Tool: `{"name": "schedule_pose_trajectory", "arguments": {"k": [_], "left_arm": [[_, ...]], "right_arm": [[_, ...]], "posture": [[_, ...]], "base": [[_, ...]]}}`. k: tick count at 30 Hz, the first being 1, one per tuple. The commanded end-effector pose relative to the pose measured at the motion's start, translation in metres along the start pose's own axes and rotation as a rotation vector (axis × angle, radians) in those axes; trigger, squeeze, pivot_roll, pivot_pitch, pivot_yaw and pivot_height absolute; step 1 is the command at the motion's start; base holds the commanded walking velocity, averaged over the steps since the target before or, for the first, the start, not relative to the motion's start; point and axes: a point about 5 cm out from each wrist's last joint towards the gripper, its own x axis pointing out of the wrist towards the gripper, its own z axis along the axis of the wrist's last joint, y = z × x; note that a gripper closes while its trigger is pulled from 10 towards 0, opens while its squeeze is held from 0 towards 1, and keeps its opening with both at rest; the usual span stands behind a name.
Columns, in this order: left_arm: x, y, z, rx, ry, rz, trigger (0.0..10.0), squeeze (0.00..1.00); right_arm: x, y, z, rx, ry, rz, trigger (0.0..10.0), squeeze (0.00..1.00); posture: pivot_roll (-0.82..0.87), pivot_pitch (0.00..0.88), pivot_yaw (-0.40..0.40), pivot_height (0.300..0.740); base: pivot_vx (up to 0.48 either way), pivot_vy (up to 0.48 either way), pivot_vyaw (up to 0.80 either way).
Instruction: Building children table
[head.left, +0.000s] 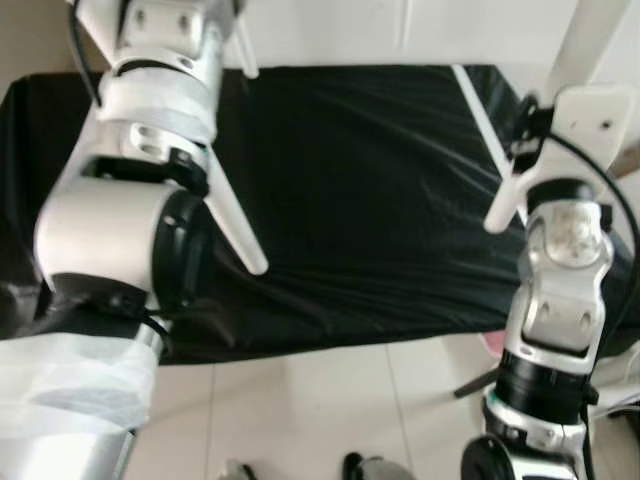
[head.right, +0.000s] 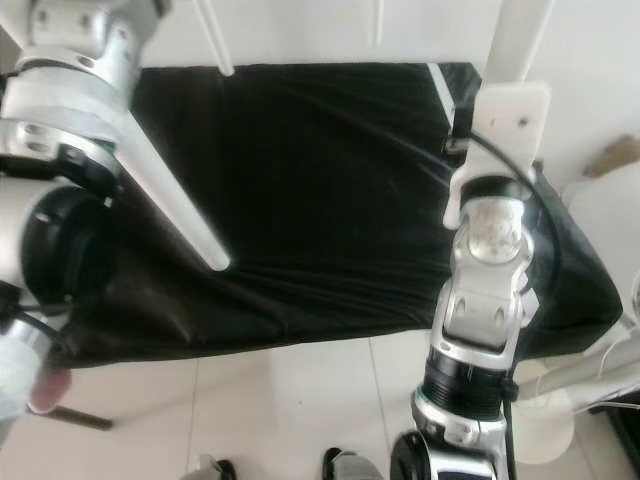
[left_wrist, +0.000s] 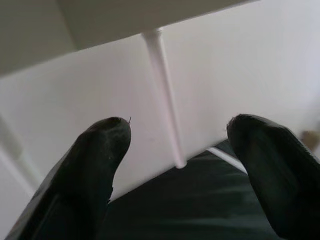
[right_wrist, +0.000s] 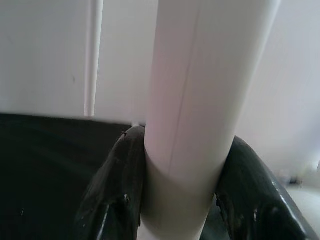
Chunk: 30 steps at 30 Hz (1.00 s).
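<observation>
A black sheet (head.left: 360, 200) covers the worktop that lies before the robot, against a white wall (head.left: 330, 30), with pale floor tiles (head.left: 320, 400) in front of it; the children's table is upright over this sheet, and its white legs point down towards the black cloth.

The right end effector (right_wrist: 180, 200) is clamped on one white table leg (right_wrist: 200, 100); the two black fingers (right_wrist: 117, 195) press against either side of the round leg, which stands upright between them; from the head camera this leg (head.right: 515, 40) rises at the far right corner of the sheet, above the right wrist.

The left end effector (left_wrist: 177, 145) is spread wide and holds nothing; its fingers (left_wrist: 95, 160) frame a thin white leg (left_wrist: 165, 95) that stands apart from them at the far edge of the sheet, under a white panel (left_wrist: 125, 20).

Another white leg (head.left: 232, 215) slants down across the sheet beside the left arm (head.left: 130, 230); a flat white strip lies on the sheet near the right arm (head.left: 560, 290).
</observation>
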Motion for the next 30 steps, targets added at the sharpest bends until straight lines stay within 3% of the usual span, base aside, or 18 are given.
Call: {"name": "schedule_pose_trajectory", "arguments": {"k": [1, 6, 7, 8, 15, 16, 19, 20, 21, 22, 25, 30], "left_arm": [[-0.001, -0.007, 0.01, 0.011, -0.044, -0.067, 10.0, 0.0], [-0.003, -0.015, -0.005, -0.027, 0.007, -0.114, 10.0, 0.0], [-0.004, -0.014, -0.009, -0.037, 0.016, -0.128, 10.0, 0.55], [-0.007, -0.015, -0.013, -0.057, 0.02, -0.166, 10.0, 1.0], [-0.016, -0.025, -0.023, -0.056, 0.036, -0.281, 10.0, 1.0], [-0.024, -0.032, -0.03, -0.028, 0.048, -0.345, 10.0, 1.0], [-0.033, -0.036, -0.038, -0.026, 0.068, -0.392, 10.0, 1.0], [-0.037, -0.038, -0.041, -0.027, 0.074, -0.423, 10.0, 0.78], [-0.041, -0.039, -0.043, -0.033, 0.08, -0.445, 10.0, 0.78], [-0.046, -0.039, -0.046, -0.056, 0.089, -0.458, 10.0, 0.0], [-0.061, -0.039, -0.053, -0.098, 0.108, -0.52, 10.0, 0.0], [-0.083, -0.027, -0.063, -0.135, 0.106, -0.484, 10.0, 0.0]], "right_arm": [[-0.006, 0.009, -0.027, -0.056, 0.116, 0.056, 10.0, 0.0], [-0.012, 0.011, -0.031, -0.032, 0.132, 0.064, 10.0, 0.0], [-0.012, 0.01, -0.032, -0.031, 0.131, 0.063, 10.0, 0.96], [-0.012, 0.009, -0.034, -0.023, 0.127, 0.063, 10.0, 1.0], [-0.014, 0.009, -0.035, 0.02, 0.103, 0.064, 10.0, 1.0], [-0.015, 0.009, -0.035, 0.046, 0.088, 0.053, 10.0, 1.0], [-0.018, 0.009, -0.036, 0.072, 0.078, 0.037, 10.0, 1.0], [-0.019, 0.009, -0.037, 0.078, 0.08, 0.03, 10.0, 1.0], [-0.02, 0.009, -0.039, 0.082, 0.081, 0.026, 10.0, 1.0], [-0.022, 0.01, -0.041, 0.086, 0.086, 0.028, 10.0, 1.0], [-0.027, 0.013, -0.046, 0.111, 0.097, 0.048, 10.0, 1.0], [-0.032, 0.013, -0.053, 0.118, 0.11, 0.046, 10.0, 1.0]], "posture": [[-0.03, 0.155, 0.003, 0.74], [-0.03, 0.165, 0.003, 0.74], [-0.03, 0.165, 0.002, 0.74], [-0.02, 0.167, 0.002, 0.74], [-0.02, 0.169, -0.004, 0.74], [-0.01, 0.167, -0.006, 0.74], [-0.01, 0.163, -0.009, 0.74], [-0.01, 0.161, -0.01, 0.74], [-0.01, 0.161, -0.01, 0.74], [-0.01, 0.161, -0.01, 0.74], [-0.01, 0.159, -0.005, 0.74], [0.0, 0.165, 0.006, 0.74]], "base": [[0.0, 0.0, 0.0], [0.0, 0.0, 0.0], [0.0, 0.0, 0.0], [0.0, 0.0, 0.0], [0.0, 0.0, 0.0], [0.0, 0.0, 0.0], [0.0, 0.0, 0.0], [0.0, 0.0, 0.0], [0.0, 0.0, 0.0], [0.0, 0.0, 0.0], [0.0, 0.0, 0.0], [0.0, 0.0, 0.0]]}}
